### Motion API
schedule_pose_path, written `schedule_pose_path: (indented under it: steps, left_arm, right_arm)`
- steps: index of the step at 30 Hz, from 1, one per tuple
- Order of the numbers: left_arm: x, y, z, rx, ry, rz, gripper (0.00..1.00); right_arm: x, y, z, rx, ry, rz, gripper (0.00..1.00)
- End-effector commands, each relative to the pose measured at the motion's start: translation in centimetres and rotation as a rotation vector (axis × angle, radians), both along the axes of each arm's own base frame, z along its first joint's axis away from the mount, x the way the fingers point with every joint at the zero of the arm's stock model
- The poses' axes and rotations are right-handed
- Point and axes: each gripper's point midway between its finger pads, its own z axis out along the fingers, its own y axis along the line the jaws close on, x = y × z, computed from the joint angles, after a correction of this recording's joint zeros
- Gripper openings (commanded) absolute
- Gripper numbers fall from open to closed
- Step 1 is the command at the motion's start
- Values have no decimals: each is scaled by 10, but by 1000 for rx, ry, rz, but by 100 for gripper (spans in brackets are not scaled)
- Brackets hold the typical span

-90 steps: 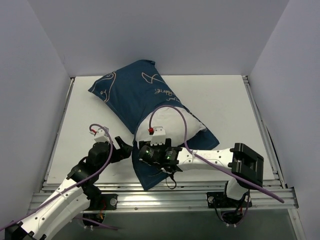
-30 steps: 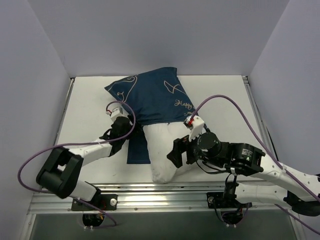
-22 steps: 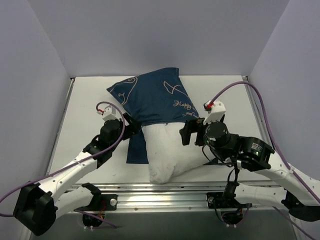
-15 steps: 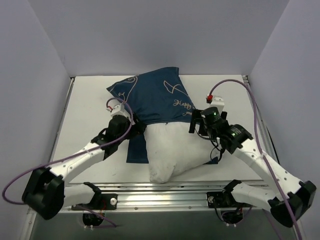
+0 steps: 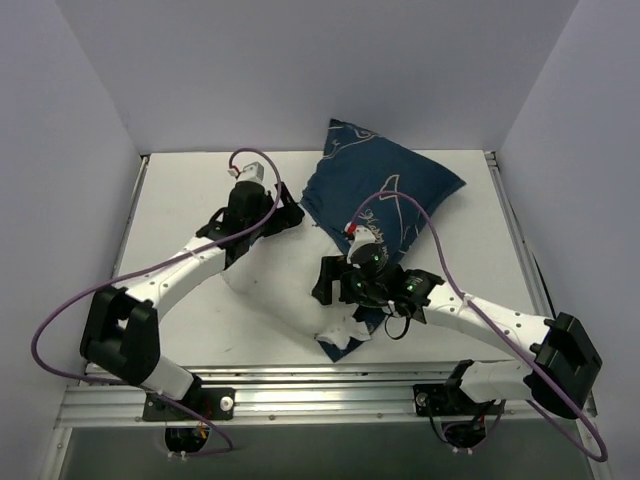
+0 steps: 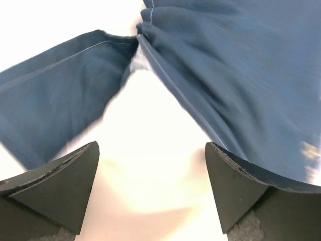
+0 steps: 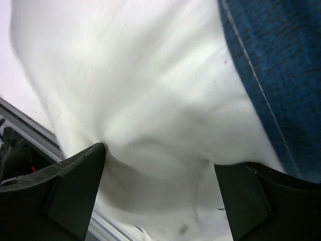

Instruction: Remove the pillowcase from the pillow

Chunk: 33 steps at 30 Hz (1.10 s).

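Though views blur, L pincer (image 6: pixel 151 144) gapes wide over pillow (image 6: pixel 150 191), pillowcase (image 6: pixel 241 75) beyond; R pincer (image 7: pixel 159 155) wide too, astride pillow.

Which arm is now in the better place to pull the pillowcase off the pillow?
Probably the left. The left gripper is open at the loose edge of the pillowcase, with blue fabric just ahead. The right gripper is open over the white pillow, so it is better placed for holding it down.
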Motion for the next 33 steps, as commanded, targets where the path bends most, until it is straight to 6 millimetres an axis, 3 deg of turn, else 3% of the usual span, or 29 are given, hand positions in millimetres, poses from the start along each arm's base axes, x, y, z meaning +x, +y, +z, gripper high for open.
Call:
schedule_pose_path:
  steps: [1,3,4,6,7,10,11,14,15,16,21,24,28,31,33]
  left_arm:
    - [-23,-1,82,-8,-164,-75,94]
    - [-37,16,83,82,-178,-64,94]
    - [-50,18,97,91,-217,-76,94]
    - [-66,23,89,165,-234,-118,94]
    - [-80,17,96,170,-267,-158,94]
    - [-105,5,84,273,-313,-265,94]
    - [-121,-12,81,325,-348,-356,94]
    - [-135,-30,66,493,-415,-446,94]
    - [-150,-47,63,521,-447,-496,94]
    - [-152,-53,54,567,-445,-511,94]
    - [-163,-80,34,631,-446,-559,94]
    - [-164,-85,9,651,-398,-573,94]
    - [-161,-83,-28,703,-297,-547,94]
    - [-156,-79,-48,741,-251,-512,100]
    - [-154,-80,-59,750,-233,-506,85]
  right_arm:
    - [13,20,43,99,-98,18,83]
    - [18,15,58,99,-138,-8,83]
    - [19,8,67,101,-159,-28,83]
    - [28,-8,77,86,-206,-104,84]
    - [29,-23,79,70,-209,-142,84]
    - [32,-51,84,83,-221,-238,84]
    - [39,-64,84,89,-222,-287,84]
    - [42,-94,77,101,-207,-369,85]
    - [42,-99,75,97,-203,-380,86]
    - [42,-103,75,98,-201,-385,87]
    - [38,-112,53,85,-154,-405,93]
    - [37,-113,36,113,-125,-408,95]
    - [35,-93,17,219,-78,-334,94]
    - [32,-81,0,259,-34,-294,92]
    - [29,-75,-9,267,-6,-263,90]
